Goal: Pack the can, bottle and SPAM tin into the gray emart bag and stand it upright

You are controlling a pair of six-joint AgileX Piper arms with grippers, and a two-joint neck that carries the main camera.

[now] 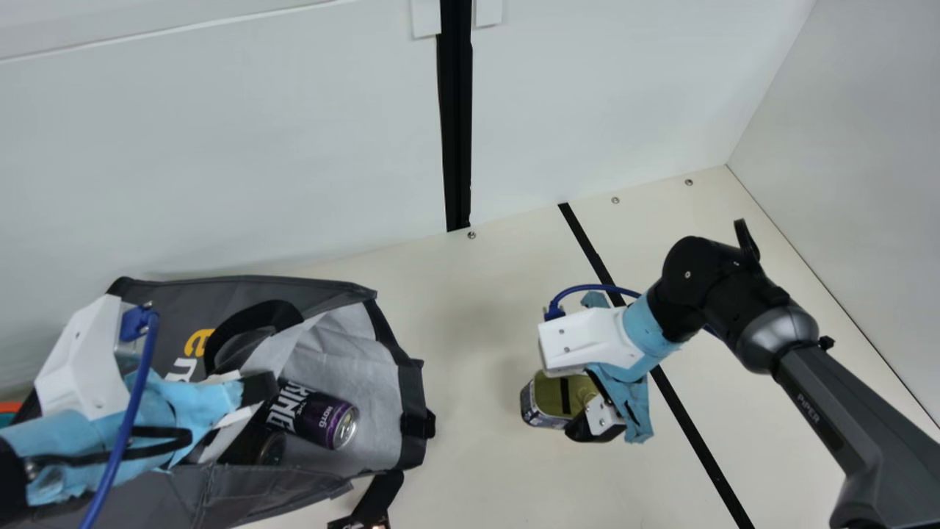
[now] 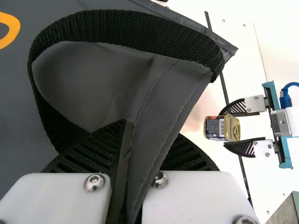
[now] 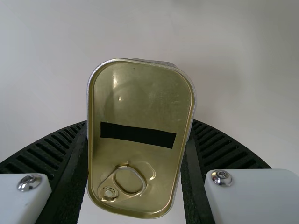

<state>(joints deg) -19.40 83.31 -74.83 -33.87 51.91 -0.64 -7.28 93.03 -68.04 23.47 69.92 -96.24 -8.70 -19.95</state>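
The gray emart bag (image 1: pixel 250 496) lies on its side in the main view, its pale lining exposed at the mouth. A purple can (image 1: pixel 323 420) rests inside, beside a dark round end (image 1: pixel 272 447), probably the bottle. My left gripper (image 1: pixel 253 397) is over the bag; in the left wrist view the left gripper (image 2: pixel 135 154) is shut on a fold of the bag's gray fabric (image 2: pixel 163 107) below the black handle. Right of the bag, my right gripper (image 1: pixel 580 411) holds the SPAM tin (image 1: pixel 547 400). In the right wrist view the right gripper (image 3: pixel 138 154) has its pads against both sides of the tin (image 3: pixel 140 102).
A black strap (image 1: pixel 380 498) trails from the bag's mouth at the near edge. Black tape (image 1: pixel 690 415) crosses the table (image 1: pixel 470 455) beneath the right arm. White walls (image 1: pixel 294 147) stand behind and at the right. Bare tabletop lies between bag and tin.
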